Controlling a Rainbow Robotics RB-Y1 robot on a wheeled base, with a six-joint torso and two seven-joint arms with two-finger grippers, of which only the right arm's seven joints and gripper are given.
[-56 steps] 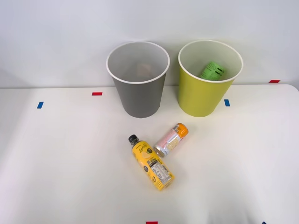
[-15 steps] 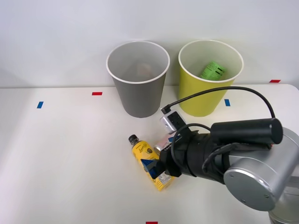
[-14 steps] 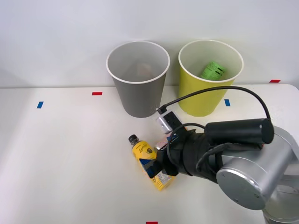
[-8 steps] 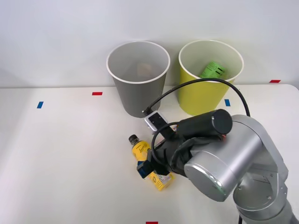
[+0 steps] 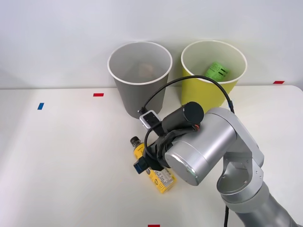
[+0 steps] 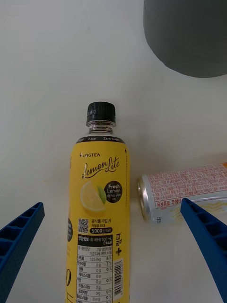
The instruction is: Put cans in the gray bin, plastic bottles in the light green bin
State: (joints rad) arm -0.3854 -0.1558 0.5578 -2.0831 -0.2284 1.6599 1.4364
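Yellow plastic bottle (image 6: 97,222) lay on its side on the white table (image 5: 61,156), in front of the gray bin (image 5: 140,94). It carried a black screw cap (image 6: 100,111), a short clear neck, and a yellow label with dark print, a lemon graphic, a QR code and a nutrition table. The cap end pointed toward the gray bin; the bottle's base end lay nearer the robot.

The can (image 6: 187,193) lay on its side just beside the bottle's shoulder, with a narrow gap between them. Its silver top faced the bottle, and its pale pink and white label bore red print.

The right gripper (image 6: 113,255) hovered above the bottle with its jaws spread wide. One blue ribbed finger (image 6: 19,236) sat outboard of the bottle; the other stood over the can's side. Neither finger touched the bottle.

The light green bin (image 5: 208,97) stood upright beside the gray bin, at the far edge of the table. A green-labelled bottle (image 5: 216,71) rested inside it.
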